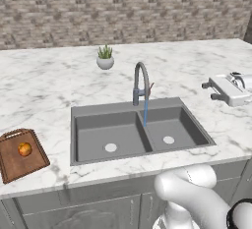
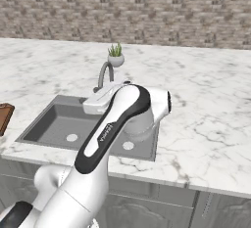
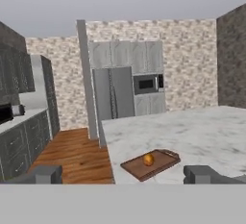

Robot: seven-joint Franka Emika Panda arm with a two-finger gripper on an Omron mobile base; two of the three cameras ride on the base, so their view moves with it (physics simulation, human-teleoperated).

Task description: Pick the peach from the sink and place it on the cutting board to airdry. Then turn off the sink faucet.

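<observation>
The peach lies on the reddish-brown cutting board at the counter's front left, left of the dark grey double sink. The grey gooseneck faucet stands behind the sink's divider, and a blue stream of water runs from its spout. My gripper hovers above the counter to the right of the sink, open and empty, its fingers pointing left. The hand view looks across the counter at the peach on the board, far beyond my gripper.
A small potted plant sits behind the faucet, near the brick wall. My arm crosses in front of the sink in the right base view. Beyond the counter's left end are a wooden floor, a fridge and cabinets.
</observation>
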